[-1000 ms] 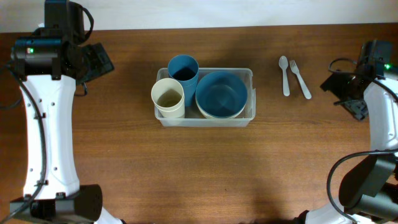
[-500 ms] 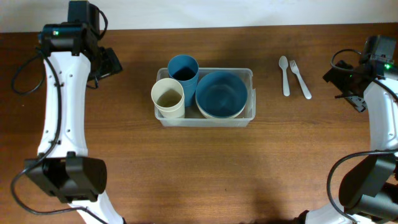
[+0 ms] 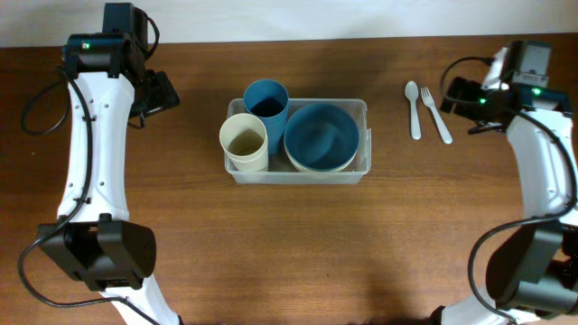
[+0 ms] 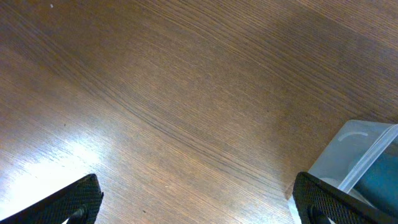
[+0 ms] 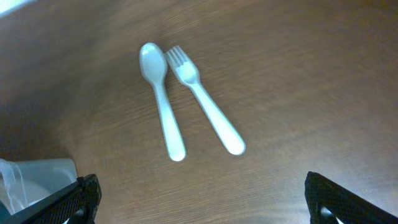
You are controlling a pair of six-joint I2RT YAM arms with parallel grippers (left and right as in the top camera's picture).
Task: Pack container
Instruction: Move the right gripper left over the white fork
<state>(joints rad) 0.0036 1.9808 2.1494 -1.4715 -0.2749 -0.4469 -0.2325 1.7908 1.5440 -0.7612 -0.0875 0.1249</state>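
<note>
The clear plastic container [image 3: 363,108] sits mid-table and holds a blue cup [image 3: 266,99], a cream cup [image 3: 244,141] and a blue bowl [image 3: 321,135] stacked in a cream bowl. Its corner shows in the left wrist view [image 4: 354,149] and the right wrist view [image 5: 37,171]. A pale spoon [image 3: 413,108] and fork [image 3: 436,115] lie side by side to its right; both show in the right wrist view, spoon [image 5: 163,102] and fork [image 5: 208,112]. My right gripper [image 3: 462,95] is open and empty just right of the fork. My left gripper [image 3: 163,90] is open and empty, left of the container.
The table's far edge [image 3: 343,40] runs along the top, with a white surface beyond it. Bare wood fills the front half of the table [image 3: 298,253].
My right gripper has swung left toward the fork and spoon. My left arm moved right toward the container a second ago and has barely moved since.
</note>
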